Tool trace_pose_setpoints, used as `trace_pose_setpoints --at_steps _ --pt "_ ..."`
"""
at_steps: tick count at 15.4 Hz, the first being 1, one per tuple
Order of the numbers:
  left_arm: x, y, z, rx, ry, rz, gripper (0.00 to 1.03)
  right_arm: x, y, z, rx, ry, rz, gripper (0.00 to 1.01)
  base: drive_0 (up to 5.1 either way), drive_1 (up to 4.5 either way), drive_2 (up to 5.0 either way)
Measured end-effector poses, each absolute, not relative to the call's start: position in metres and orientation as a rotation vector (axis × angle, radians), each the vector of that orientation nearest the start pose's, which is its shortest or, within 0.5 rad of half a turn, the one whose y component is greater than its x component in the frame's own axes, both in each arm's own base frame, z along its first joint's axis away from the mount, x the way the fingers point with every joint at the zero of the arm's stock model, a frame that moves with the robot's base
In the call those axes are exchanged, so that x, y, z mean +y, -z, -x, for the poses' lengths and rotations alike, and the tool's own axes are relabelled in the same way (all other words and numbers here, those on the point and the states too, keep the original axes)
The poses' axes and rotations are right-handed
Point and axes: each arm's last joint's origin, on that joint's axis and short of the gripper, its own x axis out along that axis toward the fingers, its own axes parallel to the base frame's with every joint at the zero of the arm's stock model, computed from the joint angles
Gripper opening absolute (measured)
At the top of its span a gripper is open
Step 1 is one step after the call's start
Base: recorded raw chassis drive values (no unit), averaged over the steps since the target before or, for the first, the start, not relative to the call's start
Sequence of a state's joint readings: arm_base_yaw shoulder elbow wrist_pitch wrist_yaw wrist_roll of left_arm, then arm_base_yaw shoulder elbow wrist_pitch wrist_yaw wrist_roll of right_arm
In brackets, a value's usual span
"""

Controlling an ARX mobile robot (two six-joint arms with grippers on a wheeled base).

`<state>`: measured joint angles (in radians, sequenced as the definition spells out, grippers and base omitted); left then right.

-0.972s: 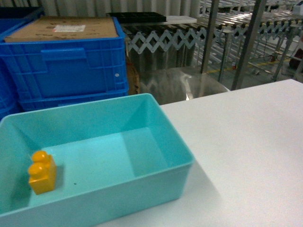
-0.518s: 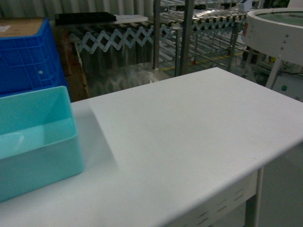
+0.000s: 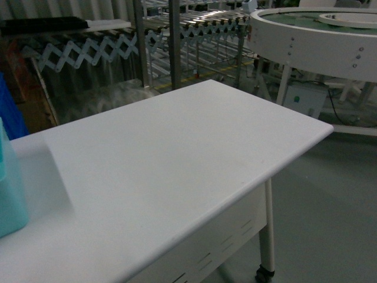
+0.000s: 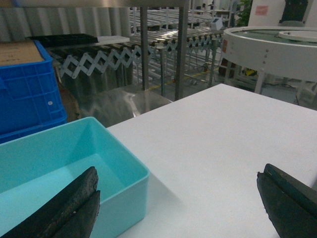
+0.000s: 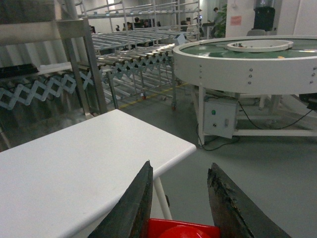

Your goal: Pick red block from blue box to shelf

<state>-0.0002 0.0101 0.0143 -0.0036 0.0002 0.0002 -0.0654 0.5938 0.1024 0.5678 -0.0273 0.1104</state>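
One blue box (image 4: pixel 74 163) on the counter (image 3: pixel 177 171): visible interior bare. My left fingers (image 4: pixel 74 208) spread wide. My right fingers (image 5: pixel 136 203) clamp one red block (image 5: pixel 181 231).

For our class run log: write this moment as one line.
right hand: shut on red block | left hand: open, empty | blue box: on table's left end

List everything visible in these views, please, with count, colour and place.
red block: one, red, between the right gripper's fingers.
blue box: one, turquoise, on the table's left end.
white table: one, white, foreground.
blue crate: one in view, dark blue, behind the box.
shelf: one, steel, behind the table.
round conveyor table: one, white, right background.
left gripper: one, black, open above the table.
right gripper: one, black, shut on the red block.
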Motion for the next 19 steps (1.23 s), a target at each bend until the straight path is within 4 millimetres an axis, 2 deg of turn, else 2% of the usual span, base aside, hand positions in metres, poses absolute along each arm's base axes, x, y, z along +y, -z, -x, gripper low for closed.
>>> trace_pose_setpoints --at_steps 2,9,13,19 --pt "0.0000 -0.1673 -0.0975 -0.001 0.000 0.000 0.98 -0.0085 -0.1960 -0.1416 -0.080 0.034 -0.107 0.28 -1.5 -1.54 -1.5" --pt "0.0000 -0.1673 -0.0975 -0.001 0.000 0.000 0.98 -0.0084 -0.1959 -0.1416 -0.079 0.031 -0.107 0.28 3.1 -5.25 -2.9" --pt "0.0000 -0.1669 -0.0975 0.003 0.000 0.000 0.98 -0.0084 -0.1964 -0.1416 -0.083 0.031 -0.106 0.28 -1.5 -1.46 -1.5" --pt "-0.0001 -0.1671 -0.0975 0.001 -0.001 0.000 0.98 -0.0083 -0.1962 -0.1414 -0.082 0.028 -0.103 0.28 2.1 -1.35 -6.0"
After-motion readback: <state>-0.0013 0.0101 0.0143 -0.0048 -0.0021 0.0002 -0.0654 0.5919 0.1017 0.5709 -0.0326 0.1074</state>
